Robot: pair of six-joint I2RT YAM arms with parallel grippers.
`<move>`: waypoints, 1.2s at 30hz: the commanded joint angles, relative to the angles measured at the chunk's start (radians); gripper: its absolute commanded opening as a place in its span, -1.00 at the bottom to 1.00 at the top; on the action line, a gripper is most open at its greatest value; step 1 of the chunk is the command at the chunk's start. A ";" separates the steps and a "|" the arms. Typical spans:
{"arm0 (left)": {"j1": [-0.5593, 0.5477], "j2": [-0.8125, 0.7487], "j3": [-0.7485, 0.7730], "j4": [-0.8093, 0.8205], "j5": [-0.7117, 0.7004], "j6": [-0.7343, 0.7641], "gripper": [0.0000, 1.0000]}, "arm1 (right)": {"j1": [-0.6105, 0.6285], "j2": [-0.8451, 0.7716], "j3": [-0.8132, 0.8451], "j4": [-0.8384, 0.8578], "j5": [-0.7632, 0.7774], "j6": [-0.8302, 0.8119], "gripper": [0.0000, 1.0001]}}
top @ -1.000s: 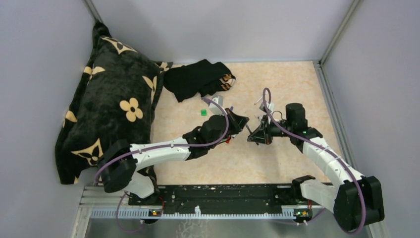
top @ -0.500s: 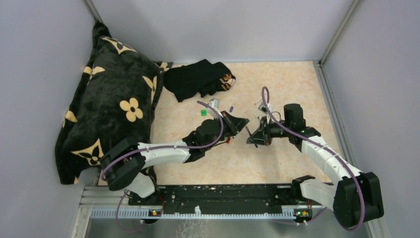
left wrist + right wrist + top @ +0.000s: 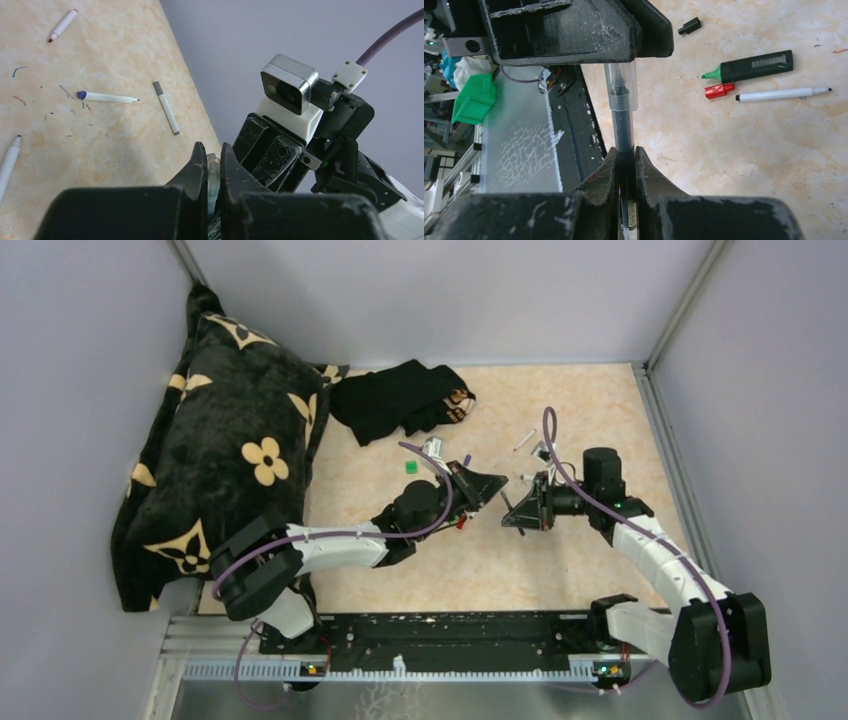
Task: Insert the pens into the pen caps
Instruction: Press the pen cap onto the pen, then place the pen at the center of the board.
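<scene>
Above the table (image 3: 600,410), the left gripper (image 3: 213,150) is clamped narrow on a clear cap (image 3: 620,85) and the right gripper (image 3: 625,152) on a dark pen (image 3: 624,130). The pen tip is seated inside the cap mouth. Both are judged light, stiff, slick plastic. The pen is best gripped mid-barrel and the cap near its closed end.

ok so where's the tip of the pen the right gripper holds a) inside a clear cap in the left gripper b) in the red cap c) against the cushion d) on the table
A: the dark pen in the right gripper has its tip inside the clear cap that the left gripper clamps.
</scene>
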 commanded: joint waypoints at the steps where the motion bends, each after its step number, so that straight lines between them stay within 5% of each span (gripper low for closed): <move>1: -0.118 0.054 -0.055 -0.106 0.443 -0.039 -1.00 | -0.033 -0.018 0.067 0.483 0.043 0.063 -1.00; 10: -0.090 0.000 -0.077 -0.047 0.397 -0.036 -0.96 | 0.049 -0.023 0.081 0.232 -0.027 -0.232 -1.00; 26: -0.038 -0.293 -0.169 -0.093 0.169 0.155 0.34 | 0.049 -0.010 0.089 0.092 -0.078 -0.371 -1.00; 36: -0.035 -0.487 -0.264 -0.179 0.111 0.370 0.54 | -0.005 -0.019 0.108 -0.032 -0.044 -0.515 -1.00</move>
